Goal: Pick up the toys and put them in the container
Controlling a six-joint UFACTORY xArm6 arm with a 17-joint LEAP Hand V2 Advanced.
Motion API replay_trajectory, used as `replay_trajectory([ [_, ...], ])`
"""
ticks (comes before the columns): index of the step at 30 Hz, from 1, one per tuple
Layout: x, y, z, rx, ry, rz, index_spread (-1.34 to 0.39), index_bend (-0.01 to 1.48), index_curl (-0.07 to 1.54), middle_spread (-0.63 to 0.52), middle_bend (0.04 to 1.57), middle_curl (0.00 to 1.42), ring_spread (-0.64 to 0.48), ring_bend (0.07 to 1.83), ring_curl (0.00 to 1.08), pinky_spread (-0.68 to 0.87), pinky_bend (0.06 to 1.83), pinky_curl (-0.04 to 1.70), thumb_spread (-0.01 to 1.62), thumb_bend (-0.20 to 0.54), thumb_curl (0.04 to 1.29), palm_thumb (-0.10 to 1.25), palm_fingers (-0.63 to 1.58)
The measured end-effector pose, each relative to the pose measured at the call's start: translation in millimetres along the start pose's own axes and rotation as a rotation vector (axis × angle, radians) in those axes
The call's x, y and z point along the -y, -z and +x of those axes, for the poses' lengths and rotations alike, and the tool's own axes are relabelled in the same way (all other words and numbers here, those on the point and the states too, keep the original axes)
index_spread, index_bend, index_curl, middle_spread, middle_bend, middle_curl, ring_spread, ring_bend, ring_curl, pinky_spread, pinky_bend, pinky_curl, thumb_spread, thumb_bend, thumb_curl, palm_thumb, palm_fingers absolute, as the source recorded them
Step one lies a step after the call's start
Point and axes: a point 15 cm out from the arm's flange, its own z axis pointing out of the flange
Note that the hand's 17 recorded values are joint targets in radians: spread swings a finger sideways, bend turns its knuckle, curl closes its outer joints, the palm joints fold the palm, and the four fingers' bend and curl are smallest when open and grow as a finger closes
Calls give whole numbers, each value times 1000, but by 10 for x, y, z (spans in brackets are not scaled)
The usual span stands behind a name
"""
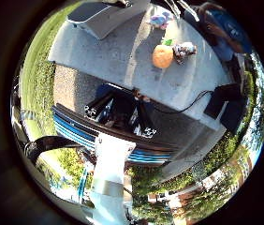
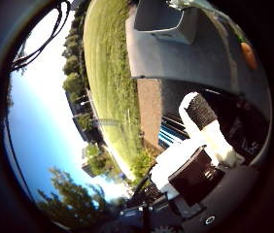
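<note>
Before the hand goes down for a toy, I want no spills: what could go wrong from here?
1. The round orange plush toy and the grey-and-white plush toy lie touching on the grey table, so a grasp at one may drag the other.
2. A pale plush toy lies close to the table's edge, where a nudge could knock it off.
3. The grey rectangular container stands close by them, a short carry.

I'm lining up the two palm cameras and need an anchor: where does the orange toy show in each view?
Little finger side palm view: the orange toy lies on the grey table, beside a smaller grey toy.
Thumb side palm view: only a sliver of it shows at the picture's edge, on the same table.
Shared landmark: the grey container standing on the table, also seen in the thumb side view.
</note>
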Motion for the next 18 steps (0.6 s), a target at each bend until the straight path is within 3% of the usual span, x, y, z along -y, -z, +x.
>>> replay_trajectory([
  [10,36,338,873,-151,-97,66,-145,198,364,47,175,330,272,196,305,411,251,248,1244,-25,408,738,260],
  [18,547,792,2100,-315,-138,97,-184,138,334,26,152,319,258,234,328,389,288,265,1191,-29,407,700,178],
])
